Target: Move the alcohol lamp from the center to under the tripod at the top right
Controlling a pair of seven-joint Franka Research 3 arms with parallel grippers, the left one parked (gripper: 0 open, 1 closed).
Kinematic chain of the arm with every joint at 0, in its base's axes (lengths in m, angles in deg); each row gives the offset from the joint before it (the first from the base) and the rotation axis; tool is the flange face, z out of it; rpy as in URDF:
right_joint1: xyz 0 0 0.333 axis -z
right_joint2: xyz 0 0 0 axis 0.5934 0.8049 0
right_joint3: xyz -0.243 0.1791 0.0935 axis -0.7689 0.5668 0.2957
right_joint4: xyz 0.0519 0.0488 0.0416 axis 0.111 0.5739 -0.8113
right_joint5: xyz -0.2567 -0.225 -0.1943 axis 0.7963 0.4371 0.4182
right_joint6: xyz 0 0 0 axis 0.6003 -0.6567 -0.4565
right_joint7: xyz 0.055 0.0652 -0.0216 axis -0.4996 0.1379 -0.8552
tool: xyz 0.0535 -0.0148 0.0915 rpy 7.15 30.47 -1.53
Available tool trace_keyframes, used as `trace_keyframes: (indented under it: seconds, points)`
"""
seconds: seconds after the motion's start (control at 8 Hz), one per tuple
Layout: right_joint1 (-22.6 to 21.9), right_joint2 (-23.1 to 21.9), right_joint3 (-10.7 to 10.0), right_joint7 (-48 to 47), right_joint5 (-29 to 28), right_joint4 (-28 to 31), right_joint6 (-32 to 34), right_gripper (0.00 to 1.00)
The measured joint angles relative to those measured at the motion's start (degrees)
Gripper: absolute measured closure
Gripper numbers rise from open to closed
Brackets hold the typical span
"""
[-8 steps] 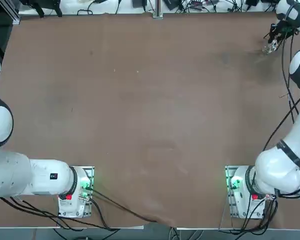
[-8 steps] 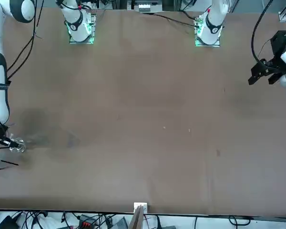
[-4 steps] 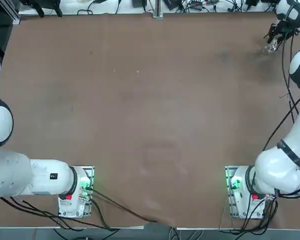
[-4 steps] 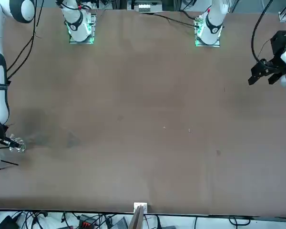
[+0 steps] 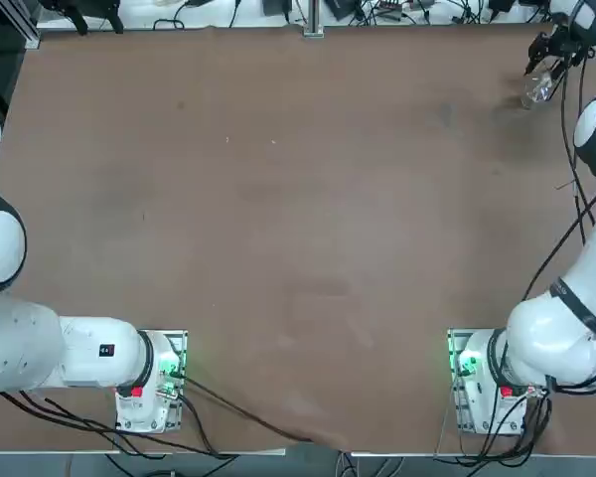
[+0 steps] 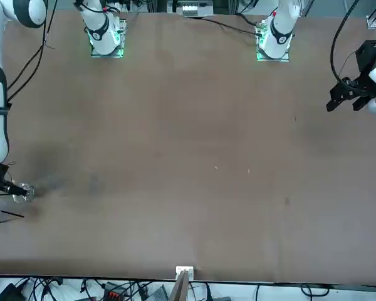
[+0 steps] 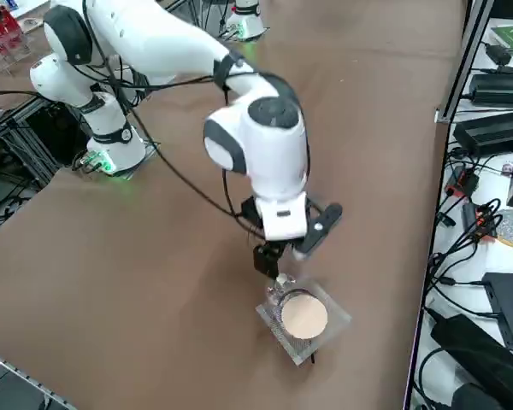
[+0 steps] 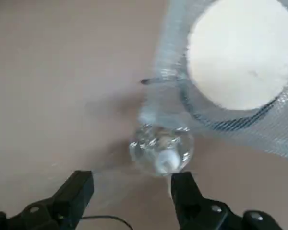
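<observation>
Release step: right tool [image 8: 129, 194] open just over the lamp [image 8: 161, 149], which stands free on the table [image 5: 298, 219] at the far right, beside the tripod [image 8: 242, 52], not clearly under it; next, judge placement, maybe re-grip.

The tripod [image 7: 301, 320] leg tips stick out past its mesh; top view cuts it off.

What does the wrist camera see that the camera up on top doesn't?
Only the wrist camera shows the stand's white round top and mesh, and the right tool's fingers spread open, the little glass lamp just beyond their tips and beside the stand. Only the top camera shows the whole brown table and both robot bases. Both show the lamp and the tool.
</observation>
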Motion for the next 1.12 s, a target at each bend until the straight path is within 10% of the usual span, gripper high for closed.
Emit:
trace_keyframes:
  seconds: [0.75,1.12]
  points:
    - [-0.03,-1.02,-0.18,-1.72,-0.03,8.98,0.44,0.1]
    - [1.58,-0.68,-0.21,-2.01,-0.06,10.57,-4.02,0.58]
